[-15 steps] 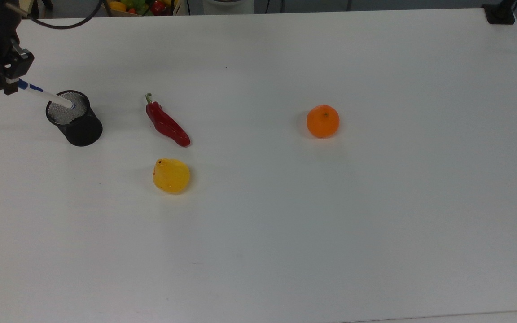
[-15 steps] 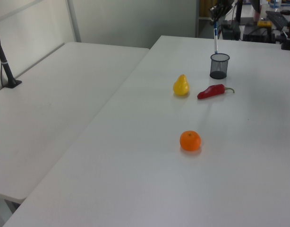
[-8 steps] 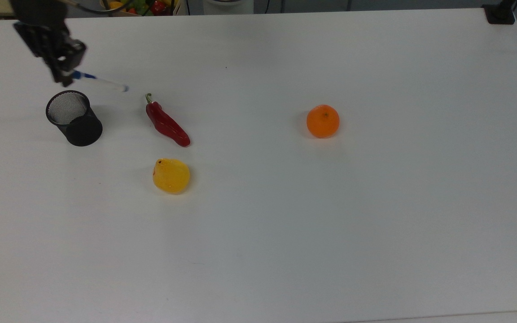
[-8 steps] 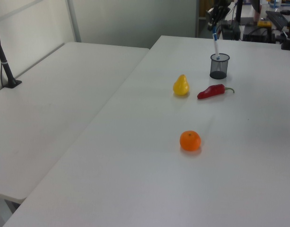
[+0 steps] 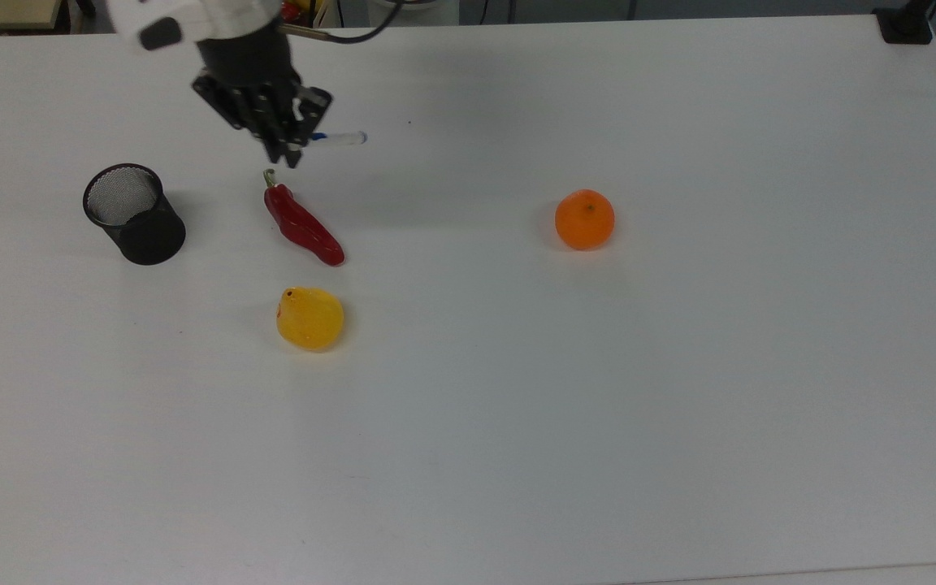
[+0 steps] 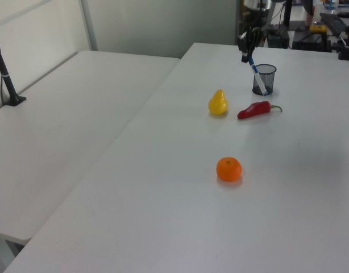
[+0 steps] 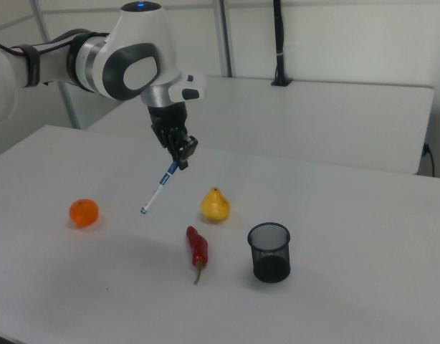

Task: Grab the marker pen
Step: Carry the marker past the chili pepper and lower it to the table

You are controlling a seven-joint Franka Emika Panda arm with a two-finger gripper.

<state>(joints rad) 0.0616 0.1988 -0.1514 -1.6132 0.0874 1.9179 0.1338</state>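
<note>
We see pen [image 7: 157, 191] out of cup [image 7: 269, 251] now, held tight in hand [image 7: 178, 157], carried high over table [image 5: 679, 390] past chili [image 5: 303, 225]. Taking looks done.

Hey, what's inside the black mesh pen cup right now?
Nothing visible: the black mesh pen cup shows only bare mesh through its open top. The white marker pen with blue print hangs in the gripper above the table.
</note>
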